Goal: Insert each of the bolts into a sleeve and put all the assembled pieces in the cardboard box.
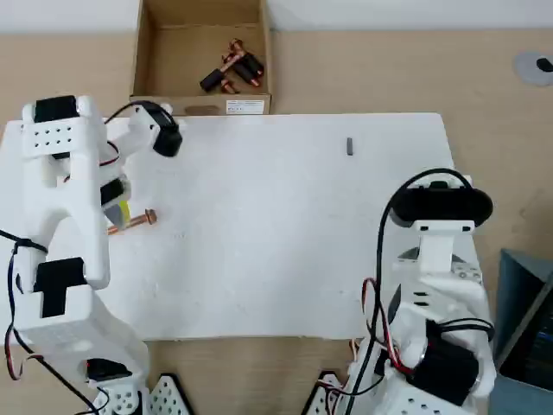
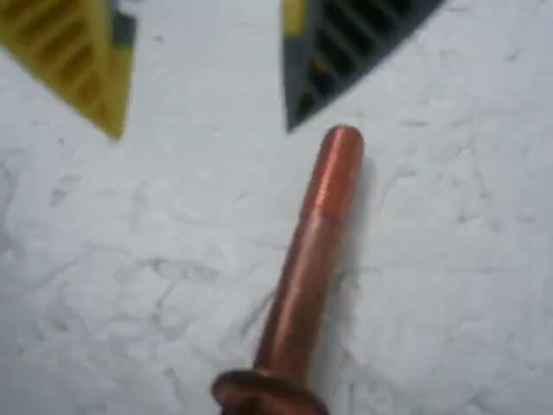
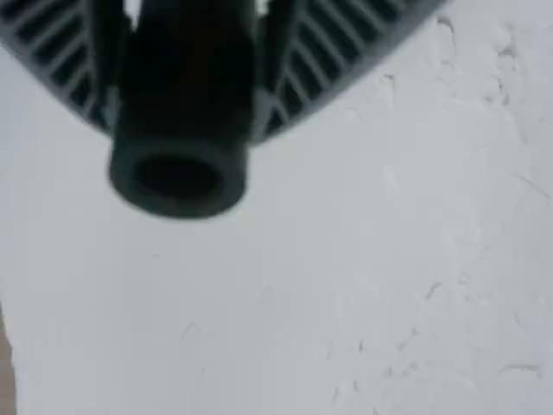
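1. Left gripper (image 2: pixel 203 130): released. The two fingers (image 2: pixel 82 60) stand apart and grip nothing. In the high view, this gripper (image 1: pixel 117 203) sits at the left of the frame, low over the white board (image 1: pixel 276 242).

2. Bolt (image 2: pixel 315 251): copper-coloured, lying flat on the board. In the left wrist view, its plain end is just beside the tip of the dark finger and outside the gap between the fingers. Its head points away from the gripper. Whether that finger touches it cannot be determined. In the high view, the bolt (image 1: pixel 136 220) lies at the left of the frame, head toward the centre.

3. Right gripper (image 3: pixel 186 86): clamped on a black sleeve (image 3: pixel 180 164). The sleeve is between the ribbed fingers (image 3: pixel 346 52), with its open bore facing the camera, above the board. The right arm (image 1: pixel 436 259) occupies the lower right of the high view.

4. Box (image 1: pixel 164 104): on the table (image 1: pixel 363 73) at the upper left of centre, touching the board's far edge. Inside, toward its right wall, lie assembled pieces (image 1: pixel 233 69): black sleeves with copper bolts, clustered and touching.

5. A small dark piece (image 1: pixel 350 147) lies on the board in the upper right, well apart from both arms.
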